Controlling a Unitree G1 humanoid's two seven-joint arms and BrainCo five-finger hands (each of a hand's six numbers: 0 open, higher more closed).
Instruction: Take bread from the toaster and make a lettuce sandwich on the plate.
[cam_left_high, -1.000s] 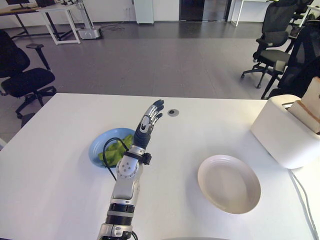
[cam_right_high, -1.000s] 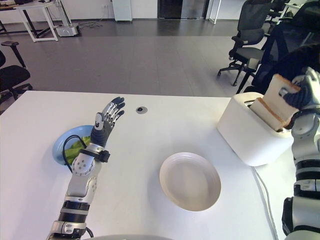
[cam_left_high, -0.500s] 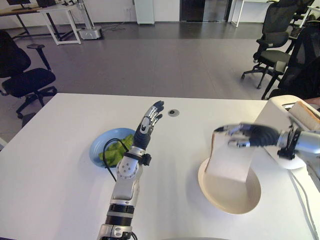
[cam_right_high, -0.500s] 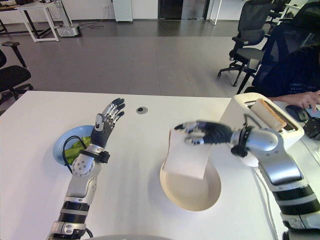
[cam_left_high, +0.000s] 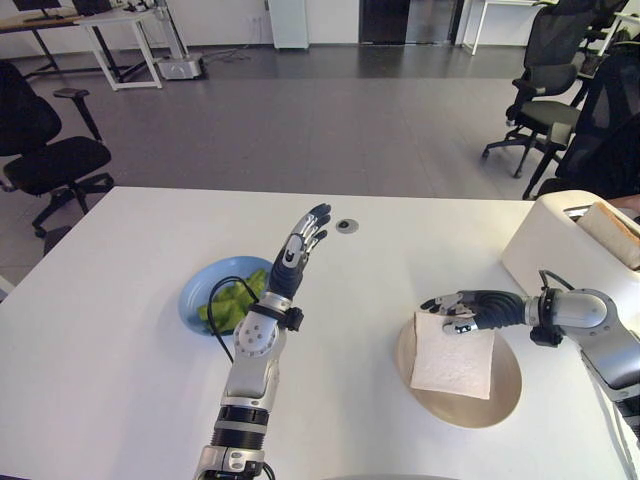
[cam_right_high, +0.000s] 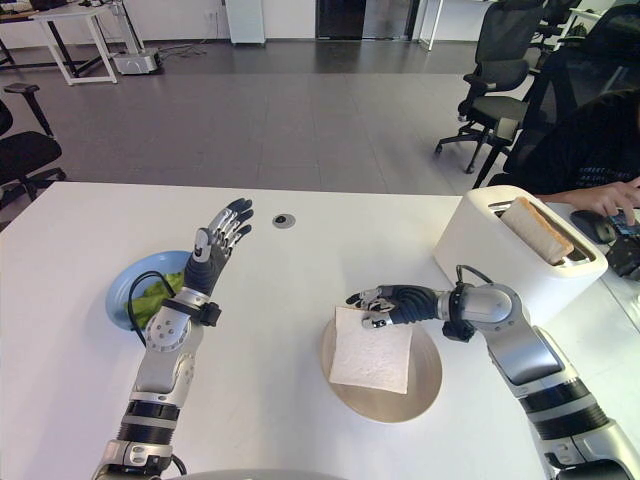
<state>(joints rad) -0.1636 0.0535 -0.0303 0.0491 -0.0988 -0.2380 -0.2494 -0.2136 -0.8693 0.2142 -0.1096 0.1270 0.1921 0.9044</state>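
A white slice of bread (cam_left_high: 452, 362) is held tilted over the beige plate (cam_left_high: 506, 393) at the table's right middle. My right hand (cam_left_high: 466, 306) holds the slice by its far edge, between thumb and fingers. A second slice (cam_right_high: 535, 228) stands in the slot of the white toaster (cam_right_high: 497, 258) at the far right. Green lettuce (cam_left_high: 230, 300) rests on a blue plate (cam_right_high: 118, 298) at the left. My left hand (cam_left_high: 304, 237) is held up above the table just beyond the blue plate, open and holding nothing.
A small round grommet (cam_left_high: 347, 226) sits in the tabletop behind my left hand. Bare white table lies between the two plates and along the front. Office chairs stand on the floor beyond the far edge.
My right hand pulled a slice out of the toaster, carried it left and down, and is lowering it onto the beige plate. The left arm has stayed put.
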